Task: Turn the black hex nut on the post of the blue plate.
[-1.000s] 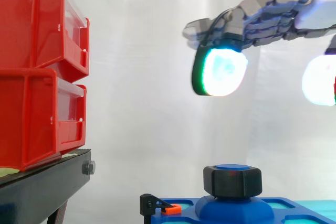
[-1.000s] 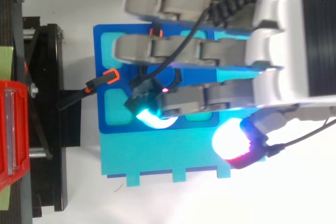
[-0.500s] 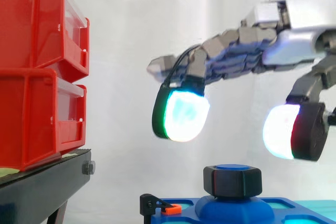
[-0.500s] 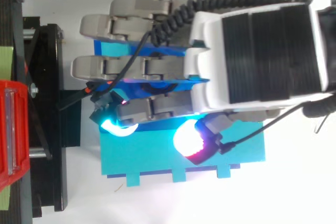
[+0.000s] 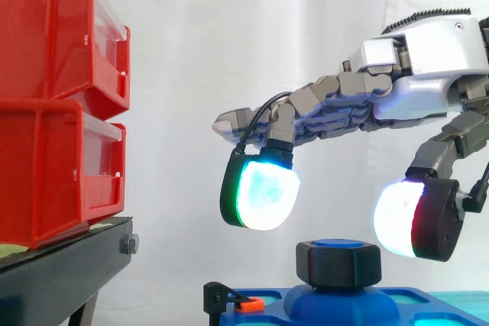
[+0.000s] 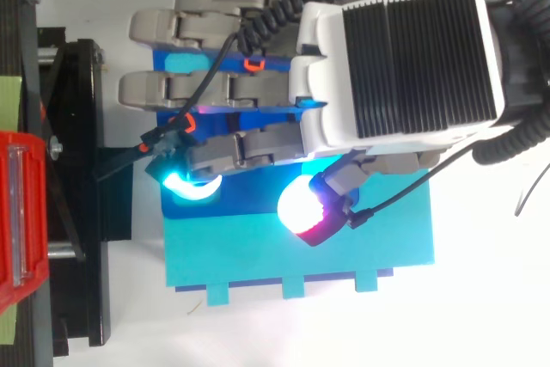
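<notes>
Side view: the grey multi-fingered robot hand (image 5: pixel 428 89) reaches in from 3 o'clock. It is open and holds nothing, with its fingers stretched almost straight toward 9 o'clock and the thumb bent down. The black hex nut (image 5: pixel 338 263) sits at 6 o'clock on the domed post of the blue plastic plate (image 5: pixel 412 299). It is untouched: one glowing finger pad (image 5: pixel 260 192) hangs at its 10 o'clock and the thumb pad at its 2 o'clock. The stacked red plastic bins (image 5: pixel 53 104) stand well apart at 9 o'clock.

Top view: the hand (image 6: pixel 395 66) hangs over the blue plate (image 6: pixel 161 58), which lies on a turquoise base sheet (image 6: pixel 258 264).

To turn the nut well, lower the hand until the pads are level with the nut's flats, not the dome beneath. Pinch opposite flats squarely, then rotate about the post's axis.
</notes>
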